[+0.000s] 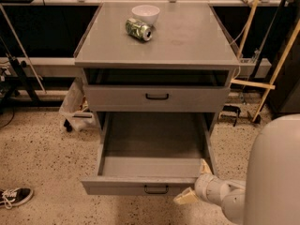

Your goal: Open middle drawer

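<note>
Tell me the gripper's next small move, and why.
Probably draw the gripper back, clear of the middle drawer. The drawer already stands pulled far out, and the open fingers sit at its front right corner, so little seems left to pull.

The white, rounded robot arm (276, 172) fills the lower right of the frame, its wrist reaching leftward. The cream two-finger gripper (194, 183) sits at bottom centre-right, its fingers (185, 197) spread apart.
</note>
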Robot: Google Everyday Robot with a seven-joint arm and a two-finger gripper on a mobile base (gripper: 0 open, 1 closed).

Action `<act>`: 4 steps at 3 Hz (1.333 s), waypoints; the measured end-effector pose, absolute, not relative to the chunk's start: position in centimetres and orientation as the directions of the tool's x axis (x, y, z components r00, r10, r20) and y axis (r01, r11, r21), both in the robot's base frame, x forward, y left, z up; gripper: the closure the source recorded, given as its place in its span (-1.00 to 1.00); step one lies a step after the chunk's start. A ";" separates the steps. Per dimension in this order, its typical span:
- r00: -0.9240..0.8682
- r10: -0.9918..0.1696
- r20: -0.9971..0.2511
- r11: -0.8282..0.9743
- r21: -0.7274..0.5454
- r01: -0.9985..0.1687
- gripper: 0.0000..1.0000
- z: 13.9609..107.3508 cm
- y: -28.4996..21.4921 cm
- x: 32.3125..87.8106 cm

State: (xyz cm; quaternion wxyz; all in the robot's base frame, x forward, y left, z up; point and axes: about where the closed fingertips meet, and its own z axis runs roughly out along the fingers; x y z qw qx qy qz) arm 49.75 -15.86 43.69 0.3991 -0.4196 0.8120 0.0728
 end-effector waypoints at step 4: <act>-0.265 -0.749 -0.607 0.562 -0.370 -0.739 -1.00 53.6 -16.5 32.9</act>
